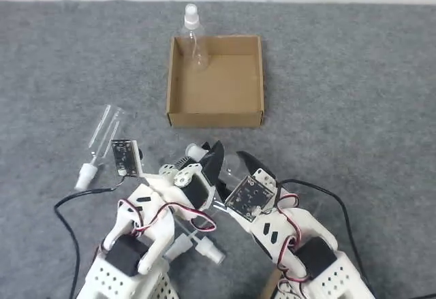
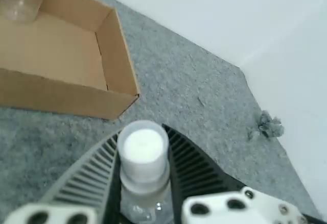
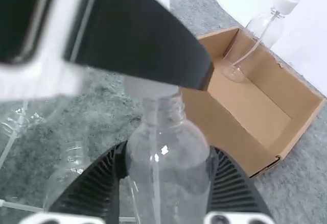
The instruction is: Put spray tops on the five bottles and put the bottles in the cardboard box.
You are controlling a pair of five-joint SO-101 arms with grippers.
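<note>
A clear bottle (image 3: 166, 178) stands upright with my right gripper (image 3: 166, 157) shut around its body. My left gripper (image 2: 144, 132) is shut on a white spray top (image 2: 144, 150) and holds it on the neck of that bottle; its black finger (image 3: 138, 35) crosses the right wrist view. From above, both grippers (image 1: 204, 156) (image 1: 240, 168) meet just in front of the cardboard box (image 1: 215, 116). One bottle with a spray top (image 1: 193, 35) stands in the box's far left corner. Another capped bottle (image 1: 102, 139) lies on the carpet to the left.
Loose white spray tops (image 1: 199, 244) lie between the two arm bases. An uncapped bottle (image 3: 69, 165) lies beside the held one. Grey carpet (image 1: 354, 95) spreads to the right of the box. A black cable (image 1: 68, 227) runs by the left base.
</note>
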